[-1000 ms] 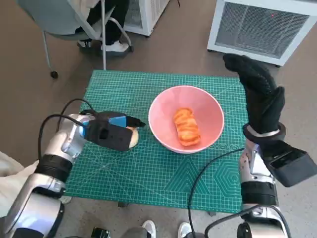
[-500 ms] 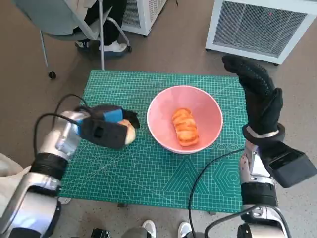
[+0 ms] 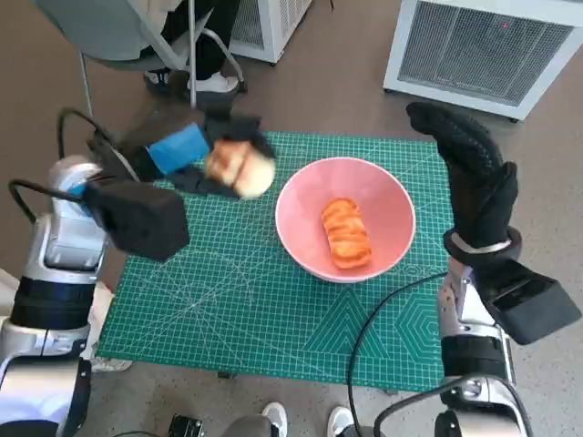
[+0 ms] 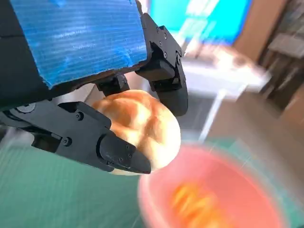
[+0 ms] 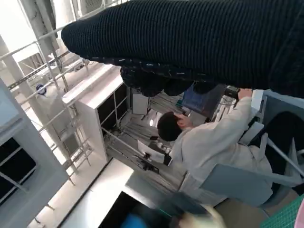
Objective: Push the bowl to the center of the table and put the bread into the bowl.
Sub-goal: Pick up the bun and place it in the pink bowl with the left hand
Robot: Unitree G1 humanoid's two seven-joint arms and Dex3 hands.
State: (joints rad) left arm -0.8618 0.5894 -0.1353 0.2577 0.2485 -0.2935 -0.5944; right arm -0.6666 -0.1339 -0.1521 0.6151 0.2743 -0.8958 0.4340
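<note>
Fingers (image 4: 118, 154) of left hand (image 3: 187, 150) gripping bread roll (image 3: 240, 168), lifted beside bowl (image 3: 296, 238)

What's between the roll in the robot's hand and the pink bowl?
Nothing but green mat in the head view: the roll in the left hand sits beside the bowl rim.

Motion blur smears the pink round bowl (image 4: 213, 190) and the orange ridged bread (image 4: 194, 206) inside it in the left wrist view. The black left hand (image 3: 196, 155) partly covers the pale round bun (image 3: 239, 168).
</note>
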